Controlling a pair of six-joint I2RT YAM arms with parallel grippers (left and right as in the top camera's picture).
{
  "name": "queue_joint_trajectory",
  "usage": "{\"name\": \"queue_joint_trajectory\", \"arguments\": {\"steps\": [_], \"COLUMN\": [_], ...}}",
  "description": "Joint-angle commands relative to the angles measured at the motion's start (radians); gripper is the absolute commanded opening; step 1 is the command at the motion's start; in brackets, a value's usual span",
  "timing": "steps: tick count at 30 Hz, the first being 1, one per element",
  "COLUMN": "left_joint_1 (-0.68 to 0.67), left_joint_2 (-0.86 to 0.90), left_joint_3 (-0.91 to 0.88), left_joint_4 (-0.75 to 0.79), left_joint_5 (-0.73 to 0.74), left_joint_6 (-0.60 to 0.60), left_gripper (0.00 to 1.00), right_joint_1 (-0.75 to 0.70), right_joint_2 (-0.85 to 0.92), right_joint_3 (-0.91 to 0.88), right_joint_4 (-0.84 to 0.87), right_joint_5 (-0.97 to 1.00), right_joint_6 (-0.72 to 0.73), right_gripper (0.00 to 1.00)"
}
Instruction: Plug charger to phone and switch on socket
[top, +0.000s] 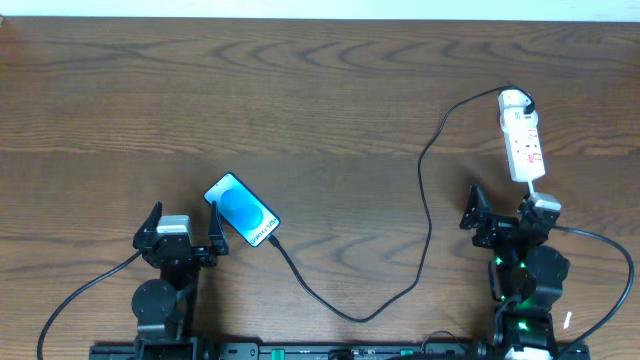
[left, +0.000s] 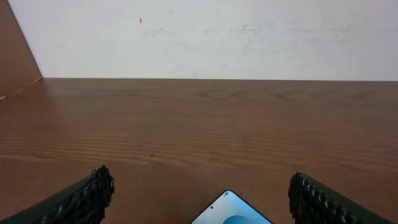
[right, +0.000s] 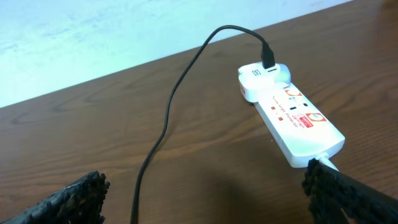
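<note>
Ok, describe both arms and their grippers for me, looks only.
The left arm and right arm are black with rounded joint housings. The left gripper and right gripper each have two black fingers with knobbly pads, ahead of a pale grey camera block. Only the right arm shows green lights. A thin black cable trails from each arm.

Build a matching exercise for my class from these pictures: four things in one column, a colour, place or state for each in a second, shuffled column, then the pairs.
Things:
1. phone
2. socket
3. charger
4. left gripper

Descriptions:
A. white with red markings, far right
B. thin and black, looping through the middle
C. open, fingers wide apart
D. blue screen up, left of centre

Pairs: 1-D, 2-A, 3-B, 4-C
</note>
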Motion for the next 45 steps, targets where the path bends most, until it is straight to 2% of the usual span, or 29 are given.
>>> {"name": "queue_joint_trajectory", "arguments": {"steps": [1, 11, 22, 24, 29, 34, 40, 45], "left_joint_1": [0.004, 0.004, 0.004, 0.004, 0.004, 0.004, 0.004, 0.004], "left_joint_2": [-0.006, -0.006, -0.006, -0.006, -0.006, -0.006, -0.006, -0.006], "left_joint_3": [-0.017, -0.017, -0.017, -0.017, -0.017, -0.017, -0.017, -0.017], "left_joint_4": [-0.034, -0.034, -0.034, -0.034, -0.034, -0.034, -0.034, -0.034], "left_joint_5": [0.013, 0.013, 0.013, 0.013, 0.013, 0.013, 0.013, 0.013], "left_joint_6": [-0.011, -0.012, -0.012, -0.012, -0.012, -0.012, -0.012, -0.012], "left_gripper": [0.92, 0.92, 0.92, 0.92, 0.92, 0.92, 0.92, 0.92], "right_joint_1": [0.008, 0.015, 0.106, 0.132, 0.152, 0.153, 0.189, 0.195], "right_joint_2": [-0.073, -0.181, -0.373, -0.449, -0.61, -0.605, -0.605, -0.605], "right_joint_3": [-0.032, -0.032, -0.032, -0.032, -0.032, -0.032, -0.032, -0.032], "right_joint_4": [-0.014, -0.103, -0.353, -0.413, -0.407, -0.412, -0.415, -0.416], "right_joint_5": [0.013, 0.059, 0.254, 0.273, 0.266, 0.26, 0.232, 0.227], "right_joint_6": [0.004, 0.004, 0.003, -0.045, -0.185, -0.21, -0.346, -0.357], "right_gripper": [0.99, 0.99, 0.99, 0.99, 0.99, 0.99, 0.99, 0.99]}}
